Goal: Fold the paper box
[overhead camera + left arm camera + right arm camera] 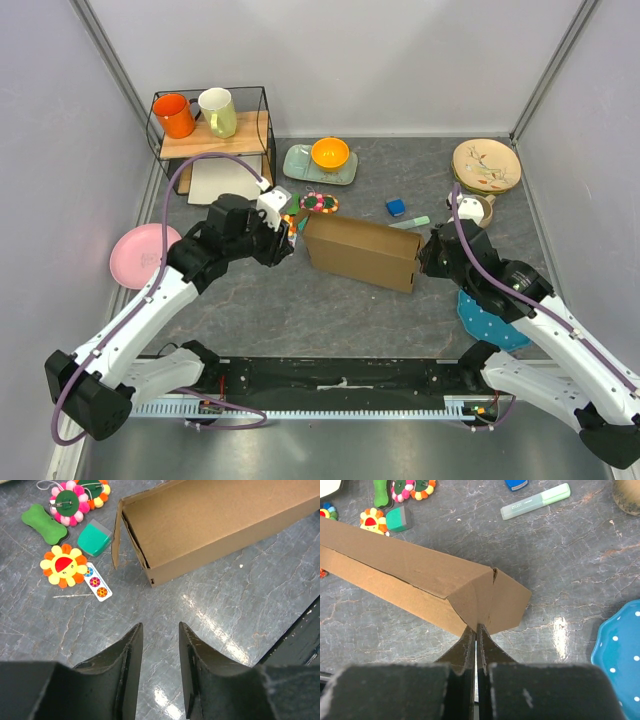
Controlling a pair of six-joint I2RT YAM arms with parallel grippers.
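The desk is dark grey stone-patterned laminate with a glossy sheen, closed in by pale lilac-grey walls with metal corner posts. The paper box lies on its side between the two arms. One long face is open toward the left gripper, which hovers high over bare desk just short of the box's near corner – fingers a narrow gap apart, nothing between them. Ahead and to its left lie a sunflower toy and a teal eraser. The right gripper is pinched tight on the edge of the box's end flap. A blue dotted plate sits to its right – a pale green marker lies well ahead.
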